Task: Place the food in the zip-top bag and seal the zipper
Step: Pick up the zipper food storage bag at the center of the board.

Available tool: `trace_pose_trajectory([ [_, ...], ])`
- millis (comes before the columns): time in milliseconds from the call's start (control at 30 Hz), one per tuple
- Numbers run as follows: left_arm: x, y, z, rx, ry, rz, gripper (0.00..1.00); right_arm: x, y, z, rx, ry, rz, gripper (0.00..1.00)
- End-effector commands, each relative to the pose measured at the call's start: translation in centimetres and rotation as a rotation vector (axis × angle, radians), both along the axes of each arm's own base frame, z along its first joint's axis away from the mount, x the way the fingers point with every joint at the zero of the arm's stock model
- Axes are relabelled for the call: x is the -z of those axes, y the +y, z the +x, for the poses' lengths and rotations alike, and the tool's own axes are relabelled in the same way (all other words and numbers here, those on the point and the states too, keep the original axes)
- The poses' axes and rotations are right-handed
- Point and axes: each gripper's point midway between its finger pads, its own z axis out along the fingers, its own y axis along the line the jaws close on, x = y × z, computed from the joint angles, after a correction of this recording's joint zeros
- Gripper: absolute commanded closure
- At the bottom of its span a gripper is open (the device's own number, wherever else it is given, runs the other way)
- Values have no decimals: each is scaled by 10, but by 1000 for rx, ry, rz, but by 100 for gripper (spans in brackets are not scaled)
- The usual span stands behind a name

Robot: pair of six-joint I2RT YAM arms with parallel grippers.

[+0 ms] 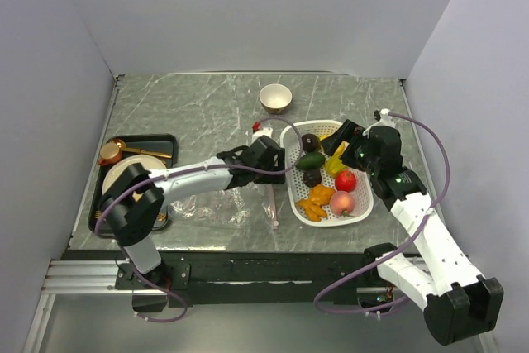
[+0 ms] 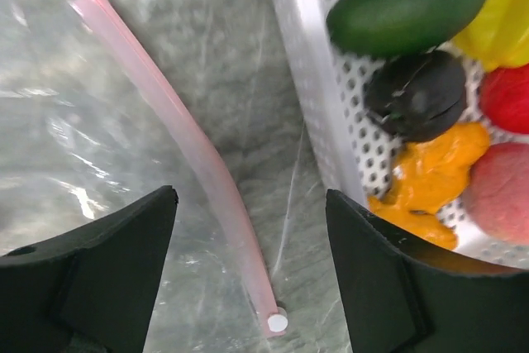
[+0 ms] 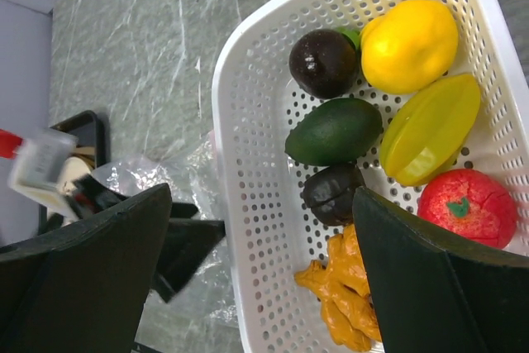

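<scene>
The food lies in a white perforated basket (image 1: 289, 140): dark brown pieces (image 3: 324, 62), a yellow one (image 3: 409, 45), a green one (image 3: 333, 131), a red one (image 3: 467, 207), an orange one (image 3: 347, 299) and a pink one (image 1: 341, 202). The clear zip-top bag (image 2: 58, 121) lies flat on the table left of the basket (image 2: 310, 64). Its pink zipper (image 2: 190, 146) runs alongside the basket. My left gripper (image 2: 252, 196) is open and empty, straddling the zipper's near end. My right gripper (image 3: 263, 204) is open and empty above the basket.
A gold-rimmed cup (image 1: 275, 97) stands behind the basket. A black tray (image 1: 169, 140) with gold-coloured dishes sits at the left. A small white and red part sits on my left gripper. Walls close in the left, back and right.
</scene>
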Motion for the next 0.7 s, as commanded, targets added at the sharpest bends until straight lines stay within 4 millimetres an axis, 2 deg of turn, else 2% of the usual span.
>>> trace_pose_trajectory([
  [0,6,-10,-1,-27,20,-23,23,-30,-6,7,23,-88,-12,3],
  [267,22,-5,-5,-39,43,2,25,-25,-8,8,36,-83,-6,2],
  [433,49,-4,-6,-44,84,40,29,-21,-9,8,40,-71,-15,2],
  [500,50,-7,-7,-41,84,17,29,-20,-11,8,44,-68,-21,2],
  [667,59,-5,-7,-42,96,55,46,-19,-13,7,50,-70,-25,2],
])
